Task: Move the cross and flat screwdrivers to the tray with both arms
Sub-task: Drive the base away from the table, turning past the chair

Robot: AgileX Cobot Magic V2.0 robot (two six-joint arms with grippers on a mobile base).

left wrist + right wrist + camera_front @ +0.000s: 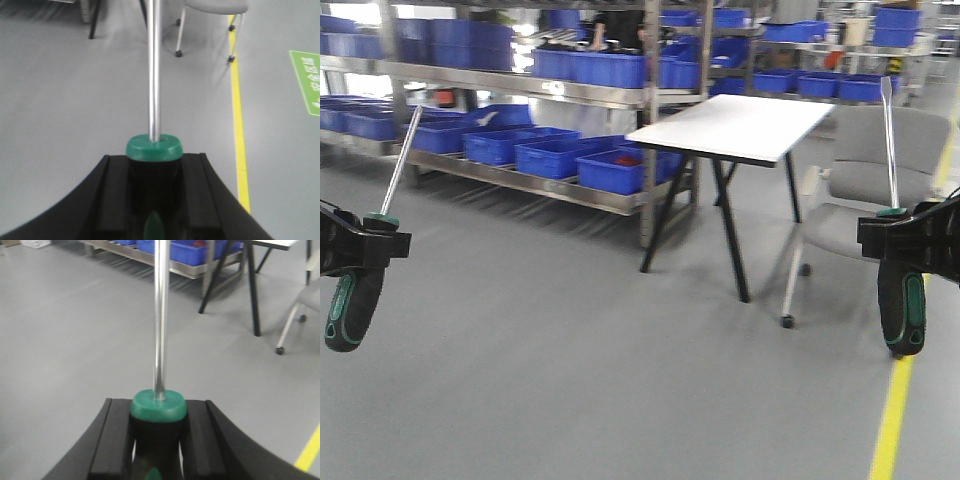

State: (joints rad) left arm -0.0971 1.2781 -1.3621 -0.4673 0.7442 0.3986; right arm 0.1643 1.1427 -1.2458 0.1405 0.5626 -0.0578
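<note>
The left gripper (368,242) was clamped tight on the left screwdriver (350,305) and the right gripper (910,240) on the right screwdriver (902,308), with both shafts pointing up, well above the floor (620,390). I saw no tray anywhere. With the heavy handles hanging below the jaws, a quick swing could pivot one loose and drop it.

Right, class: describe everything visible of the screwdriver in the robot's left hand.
The left screwdriver has a chunky black handle with green inserts, a green collar and a slim, shiny metal shaft. The left hand is shut on the handle just below the collar. It hangs in the air, handle down, shaft up and leaning right in the front view. Nothing else touches it; the tip is too small to read.
</note>
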